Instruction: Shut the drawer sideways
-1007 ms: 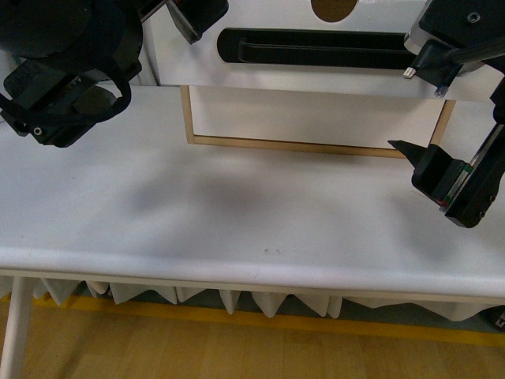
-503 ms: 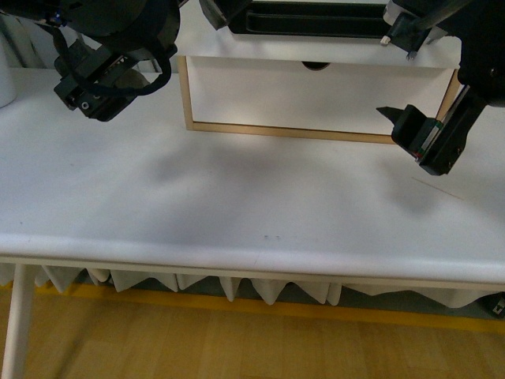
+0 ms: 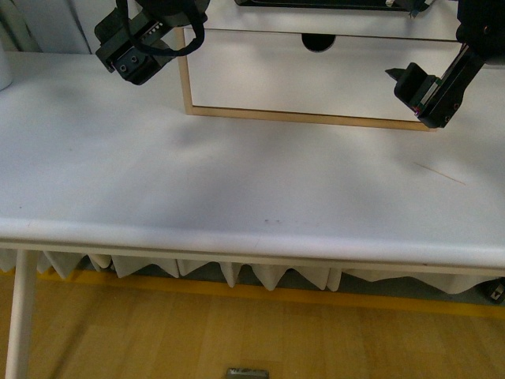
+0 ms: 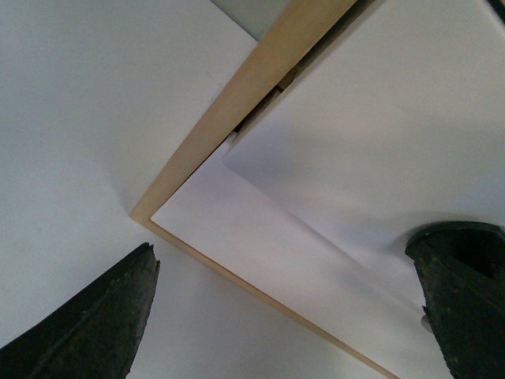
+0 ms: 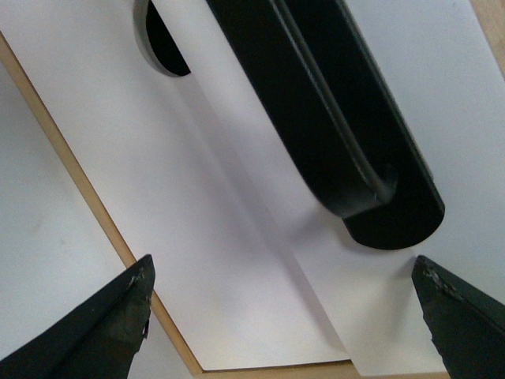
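The left gripper (image 4: 284,316) hangs up high over the white table (image 3: 237,181), by the left corner of the wood box (image 3: 187,75). Its two black fingers (image 4: 102,324) are spread wide apart and hold nothing.

The drawer (image 3: 260,21) is the top one in the box. It has a flat white front and a long black bar handle (image 5: 316,103) with round ends. The drawer sticks out past the wood edge and hangs over the white front below it (image 3: 316,83), which has a half-round notch (image 3: 318,41) in its top edge.

The right gripper (image 5: 284,324) is in front of the right end of the handle, not touching it. It is wide open too, with nothing in it.
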`<state>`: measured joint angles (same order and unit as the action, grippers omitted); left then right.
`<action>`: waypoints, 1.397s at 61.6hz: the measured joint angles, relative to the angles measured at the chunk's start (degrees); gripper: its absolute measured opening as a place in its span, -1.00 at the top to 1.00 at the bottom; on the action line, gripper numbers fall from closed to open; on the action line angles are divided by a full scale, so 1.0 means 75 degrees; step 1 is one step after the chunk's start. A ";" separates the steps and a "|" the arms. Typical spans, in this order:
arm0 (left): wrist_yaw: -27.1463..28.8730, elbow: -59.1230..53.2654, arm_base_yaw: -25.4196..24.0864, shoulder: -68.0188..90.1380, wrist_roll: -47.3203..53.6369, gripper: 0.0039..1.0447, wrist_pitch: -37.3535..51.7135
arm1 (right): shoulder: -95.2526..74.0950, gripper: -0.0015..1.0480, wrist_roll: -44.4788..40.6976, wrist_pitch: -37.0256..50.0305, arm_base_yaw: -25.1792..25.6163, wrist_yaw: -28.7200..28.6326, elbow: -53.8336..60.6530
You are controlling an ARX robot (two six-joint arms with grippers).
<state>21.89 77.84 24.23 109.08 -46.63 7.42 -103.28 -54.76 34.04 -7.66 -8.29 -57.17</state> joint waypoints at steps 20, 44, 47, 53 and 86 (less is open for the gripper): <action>0.0000 0.0402 0.0003 0.0280 0.0000 -0.89 -0.0195 | -0.0189 -0.83 0.0000 0.0023 0.0125 0.0003 -0.0160; 0.0012 -0.0551 -0.0050 -0.0393 0.0012 -0.89 0.0134 | 0.0347 -0.83 0.0015 -0.0067 0.0140 -0.0061 0.0271; 0.0047 -0.0796 -0.0061 -0.0629 0.0044 -0.89 0.0201 | 0.0574 -0.83 0.0032 -0.0082 0.0140 -0.0073 0.0452; 0.0082 -0.1256 -0.0079 -0.1107 0.0119 -0.89 0.0361 | 0.1058 -0.83 0.0131 -0.0125 0.0131 -0.0076 0.0822; 0.1172 -0.6557 0.0239 -0.7309 0.1696 -0.89 -0.0102 | 0.7443 -0.83 0.2192 -0.2218 -0.0073 0.1306 0.4712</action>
<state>30.68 28.67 26.02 54.26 -33.91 6.66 -47.46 -38.33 17.41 -8.21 1.50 -21.82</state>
